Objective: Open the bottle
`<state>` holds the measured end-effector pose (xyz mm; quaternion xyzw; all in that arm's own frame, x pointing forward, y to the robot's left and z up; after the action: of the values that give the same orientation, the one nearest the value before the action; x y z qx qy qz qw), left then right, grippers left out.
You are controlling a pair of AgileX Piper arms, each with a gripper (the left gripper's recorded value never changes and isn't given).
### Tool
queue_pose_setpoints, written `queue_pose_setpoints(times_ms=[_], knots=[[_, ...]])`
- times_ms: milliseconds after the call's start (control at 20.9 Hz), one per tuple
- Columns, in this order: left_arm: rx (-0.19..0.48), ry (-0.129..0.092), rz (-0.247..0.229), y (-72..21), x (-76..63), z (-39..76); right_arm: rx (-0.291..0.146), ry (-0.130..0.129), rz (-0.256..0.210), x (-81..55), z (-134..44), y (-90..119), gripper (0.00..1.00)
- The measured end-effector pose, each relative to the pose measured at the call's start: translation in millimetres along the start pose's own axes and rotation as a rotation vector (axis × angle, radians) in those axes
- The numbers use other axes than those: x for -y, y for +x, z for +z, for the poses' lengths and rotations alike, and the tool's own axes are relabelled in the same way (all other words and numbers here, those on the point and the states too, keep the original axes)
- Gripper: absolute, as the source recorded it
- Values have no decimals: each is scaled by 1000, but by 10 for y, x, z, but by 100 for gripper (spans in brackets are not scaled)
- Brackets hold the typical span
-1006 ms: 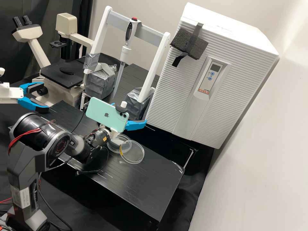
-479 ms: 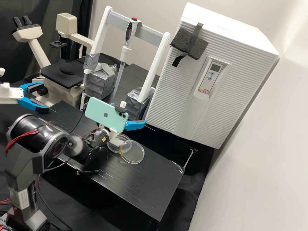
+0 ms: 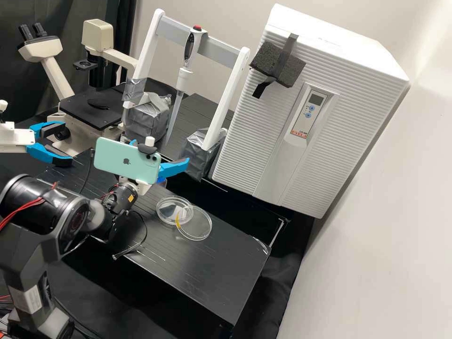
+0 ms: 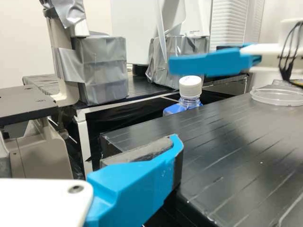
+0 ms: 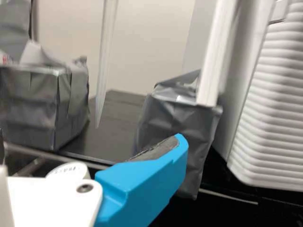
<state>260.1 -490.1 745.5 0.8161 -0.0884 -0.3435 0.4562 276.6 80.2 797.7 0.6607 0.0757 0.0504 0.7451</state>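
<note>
Bottle (image 4: pixel 190 94) neighbours: white ribbed cabinet (image 3: pixel 310 108), pipette stand (image 3: pixel 216 49), taped blocks (image 3: pixel 146 115), two petri dishes (image 3: pixel 186 219) on table (image 3: pixel 212 263). Bottle stands behind table's back edge, base hidden. Right gripper (image 3: pixel 162 157), jaws apart, hangs near, above cap (image 4: pixel 190 85) height. Left gripper (image 3: pixel 63 141), jaws apart, well away. Right gripper has drawn back off the dishes.

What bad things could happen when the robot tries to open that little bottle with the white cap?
1. The bottle could tip: the right gripper hangs just above its cap, and a crooked approach might bump it.
2. It may just spin: the left gripper is off to the side, open, not holding it.
3. The petri dishes lie near the right arm and could get swept.
</note>
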Motion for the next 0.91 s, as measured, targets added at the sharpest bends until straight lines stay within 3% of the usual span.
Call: queue_pose_setpoints(times_ms=[96,192,335,575,623,814,910], knots=[[0,0,0,0,0,0,19,-59,-26,100,18,21,100],[0,0,0,0,0,0,30,-86,-42,150,44,34,100],[2,0,0,2,1,5,55,-83,-41,178,75,55,100],[2,0,0,2,1,5,52,-77,-44,203,52,82,100],[2,0,0,2,1,5,48,-77,-45,210,39,87,0],[2,0,0,2,1,5,45,-83,-52,238,37,119,0],[2,0,0,2,1,5,46,-100,-53,243,39,130,0]])
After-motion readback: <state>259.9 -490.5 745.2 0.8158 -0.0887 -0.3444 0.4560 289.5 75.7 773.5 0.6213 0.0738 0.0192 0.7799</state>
